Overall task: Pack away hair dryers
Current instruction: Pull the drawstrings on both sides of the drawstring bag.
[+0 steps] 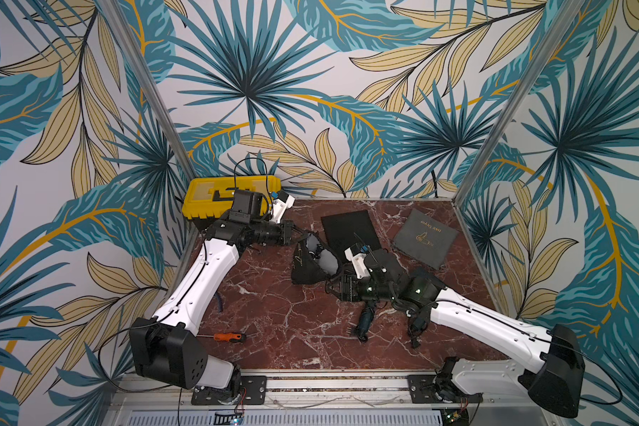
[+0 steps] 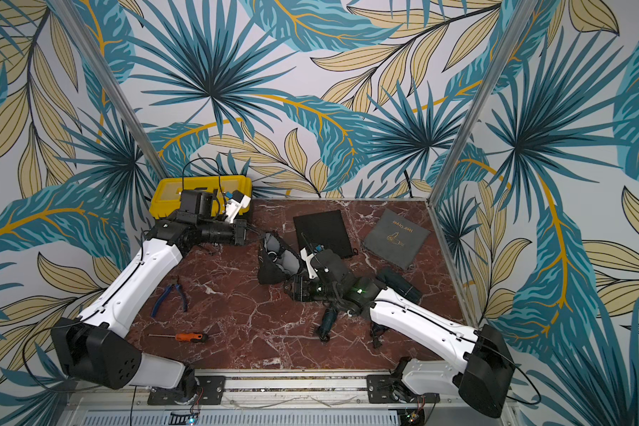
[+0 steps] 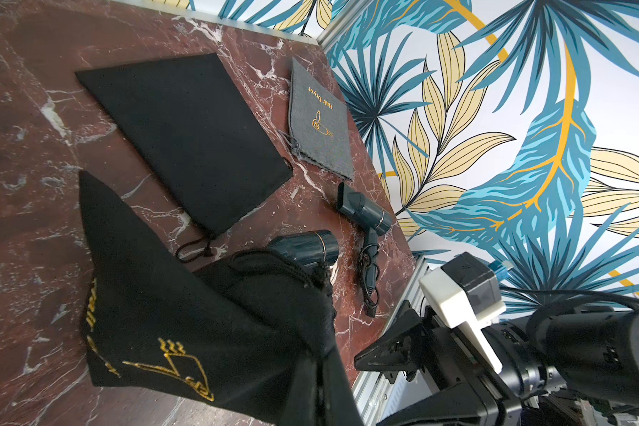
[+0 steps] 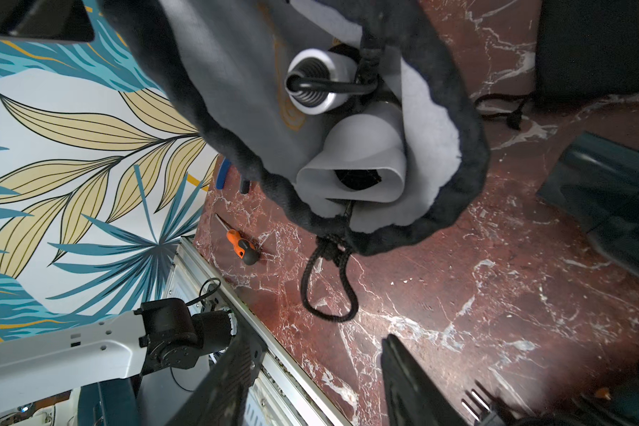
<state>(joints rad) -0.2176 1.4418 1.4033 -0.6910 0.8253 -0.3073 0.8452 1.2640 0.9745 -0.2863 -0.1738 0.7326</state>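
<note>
Desk (image 1: 273, 332): red marble. Yellow toolbox (image 1: 214, 199) at far left corner. Flat black pouch (image 1: 347, 228) and grey pouch (image 1: 425, 238) lie side by side at back. Held black pouch (image 1: 307, 269) mid-desk, mouth open, rim clamped in my left fingers (image 1: 296, 232). White dryer (image 4: 351, 162) inside it, nozzle at mouth. First teal dryer (image 3: 364, 212) on desk just beside grey pouch; second teal dryer (image 3: 303, 247) under my right arm. My right fingers (image 4: 414, 383) apart, gripping nothing, near pouch mouth. Screwdriver (image 1: 229, 337), pliers (image 2: 170, 295) front left.
</note>
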